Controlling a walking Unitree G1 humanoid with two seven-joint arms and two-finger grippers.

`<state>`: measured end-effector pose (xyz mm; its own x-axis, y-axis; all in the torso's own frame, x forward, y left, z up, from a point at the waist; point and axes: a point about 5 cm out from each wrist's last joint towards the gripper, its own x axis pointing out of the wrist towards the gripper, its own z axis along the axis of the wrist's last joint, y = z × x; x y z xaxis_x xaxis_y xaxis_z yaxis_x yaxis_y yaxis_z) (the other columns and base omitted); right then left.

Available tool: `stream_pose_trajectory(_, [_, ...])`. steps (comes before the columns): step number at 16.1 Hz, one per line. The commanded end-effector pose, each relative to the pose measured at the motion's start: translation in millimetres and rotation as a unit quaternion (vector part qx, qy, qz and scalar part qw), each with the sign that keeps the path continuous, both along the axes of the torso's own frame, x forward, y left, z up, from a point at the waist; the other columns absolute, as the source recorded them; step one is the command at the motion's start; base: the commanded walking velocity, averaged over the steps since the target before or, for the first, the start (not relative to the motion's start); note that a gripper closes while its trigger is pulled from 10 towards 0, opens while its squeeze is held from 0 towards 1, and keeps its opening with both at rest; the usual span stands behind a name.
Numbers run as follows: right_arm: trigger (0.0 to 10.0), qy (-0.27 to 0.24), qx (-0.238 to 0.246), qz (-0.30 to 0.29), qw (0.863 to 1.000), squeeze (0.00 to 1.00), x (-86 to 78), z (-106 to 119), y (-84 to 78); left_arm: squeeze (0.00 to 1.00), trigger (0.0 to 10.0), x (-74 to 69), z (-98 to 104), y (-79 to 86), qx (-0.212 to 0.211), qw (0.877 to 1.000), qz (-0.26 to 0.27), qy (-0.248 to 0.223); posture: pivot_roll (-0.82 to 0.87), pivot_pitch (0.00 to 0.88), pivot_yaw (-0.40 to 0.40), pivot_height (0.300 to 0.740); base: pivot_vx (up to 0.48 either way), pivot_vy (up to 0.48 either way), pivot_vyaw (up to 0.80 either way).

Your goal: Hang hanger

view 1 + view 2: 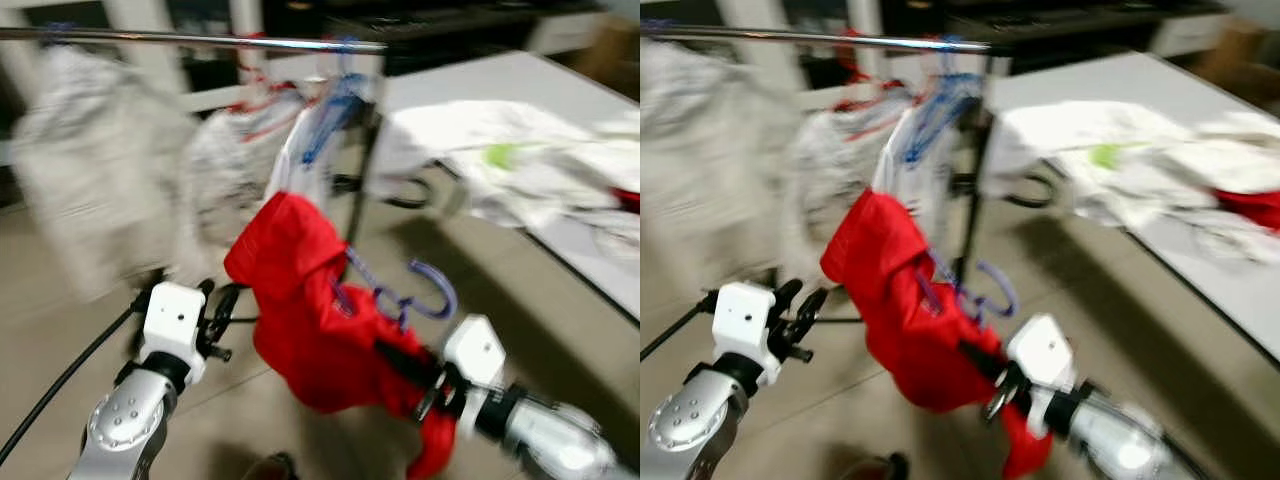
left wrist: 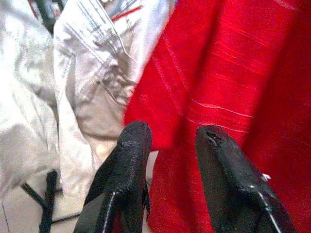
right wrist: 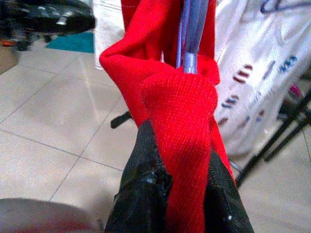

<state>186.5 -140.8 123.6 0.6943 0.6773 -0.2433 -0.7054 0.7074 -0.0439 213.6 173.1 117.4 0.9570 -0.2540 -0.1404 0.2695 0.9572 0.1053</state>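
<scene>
The step in hand looked like the carry — the garment was already on its hanger and being brought toward the rail, not yet hung. In the left eye view the red garment (image 1: 310, 320) filled the centre of the frame, slung over a purple hanger (image 1: 405, 295) whose hook curled out just right of centre. The right gripper (image 1: 405, 365), at lower right of that view, had its two black fingers (image 3: 146, 194) closed on a fold of the red cloth; in the right wrist view the fabric was pinched between them, with the hanger's purple stem rising from the fold near the top of the frame.

The left gripper (image 1: 215, 320) stood at lower left of the head view, just beside the garment's edge. Its fingers (image 2: 126, 165) were parted with nothing between them, the red cloth close ahead in the left wrist view and a pale garment (image 2: 87, 87) beside it.

The clothes rail (image 1: 200, 40) ran across the top of the frame from the upper left, already carrying white garments (image 1: 90, 170) and a blue hanger (image 1: 335, 105). At upper right lay a table (image 1: 540, 80) heaped with more laundry (image 1: 500, 160).

The head views were blurred, so fine detail was uncertain. The next move would probably call for lifting the hanger well up — its hook sat far below the rail — and turning the hook's opening toward a bare stretch of the bar before lowering it on.
</scene>
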Motion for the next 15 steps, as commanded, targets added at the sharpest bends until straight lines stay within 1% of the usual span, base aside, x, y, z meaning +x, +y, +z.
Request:
stream_pose_trajectory(1, [10.0,-0.011,0.003,0.000,1.000,0.00,4.0,2.5,-1.8,0.00,10.0,-1.7,-1.9,-0.2,-0.015,1.000,-0.016,0.012,0.02,0.100,-0.019,0.740,0.000,0.000,0.80])
stream_pose_trajectory(2, [10.0,-0.027,-0.008,0.007,1.000,0.00,16.2,5.3,0.5,0.00,10.0,-2.6,-2.2,5.5,-0.002,1.000,-0.027,0.011,0.03,0.094,-0.028,0.740,0.000,0.000,0.80])
stream_pose_trajectory(3, [10.0,-0.038,-0.012,0.012,0.999,0.00,25.4,8.1,2.1,0.00,10.0,-2.0,-0.2,10.8,0.015,1.000,-0.026,0.005,0.03,0.088,-0.037,0.740,0.000,0.000,0.80])
stream_pose_trajectory(4, [10.0,-0.044,-0.021,0.017,0.999,0.00,35.0,9.7,0.7,0.00,10.0,2.1,8.0,20.6,0.025,1.000,-0.005,-0.011,0.04,0.084,-0.047,0.740,0.000,0.000,0.80])
stream_pose_trajectory(5, [10.0,-0.044,-0.027,0.018,0.998,0.00,37.4,9.0,-1.1,0.00,10.0,3.3,11.8,23.2,0.024,1.000,-0.001,-0.017,0.04,0.081,-0.050,0.740,0.000,0.000,0.80])
stream_pose_trajectory(6, [10.0,-0.043,-0.037,0.019,0.998,0.00,41.9,7.1,-5.4,0.00,10.0,5.1,19.5,27.8,0.018,0.999,0.001,-0.031,0.04,0.081,-0.053,0.740,0.000,0.000,0.80])
stream_pose_trajectory(7, [10.0,-0.041,-0.049,0.024,0.998,0.00,45.6,5.3,-9.4,0.00,10.0,5.8,28.4,30.2,0.012,0.999,-0.008,-0.045,0.04,0.077,-0.056,0.740,0.000,0.000,0.80])
stream_pose_trajectory(8, [10.0,-0.037,-0.073,0.040,0.996,0.00,50.8,2.9,-14.9,0.00,10.0,7.5,44.4,31.0,0.008,0.997,-0.038,-0.070,0.04,0.071,-0.064,0.740,0.000,0.000,0.80])
stream_pose_trajectory(10, [10.0,-0.036,-0.093,0.055,0.993,0.00,57.1,3.5,-21.0,0.00,10.0,10.6,62.0,28.8,0.013,0.993,-0.078,-0.093,0.04,0.067,-0.068,0.740,0.000,0.000,0.80])
stream_pose_trajectory(11, [10.0,-0.039,-0.107,0.067,0.991,0.00,62.3,5.9,-24.7,0.00,10.0,14.2,75.2,25.3,0.011,0.988,-0.109,-0.106,0.04,0.061,-0.073,0.740,0.000,0.000,0.80])
stream_pose_trajectory(12, [10.0,-0.041,-0.121,0.081,0.988,0.00,68.6,9.0,-28.4,0.00,10.0,21.0,89.1,19.7,0.019,0.982,-0.145,-0.118,0.05,0.056,-0.077,0.740,0.000,0.000,0.80])
stream_pose_trajectory(14, [10.0,-0.045,-0.145,0.112,0.982,0.00,78.6,13.9,-35.6,0.00,10.0,34.4,104.4,8.0,0.053,0.969,-0.206,-0.126,0.04,0.037,-0.088,0.740,0.000,0.000,0.80])
stream_pose_trajectory(15, [10.0,-0.045,-0.151,0.119,0.980,0.00,80.5,15.0,-37.0,0.00,10.0,36.5,107.1,5.9,0.059,0.966,-0.218,-0.128,0.04,0.037,-0.088,0.740,0.000,0.000,0.80])
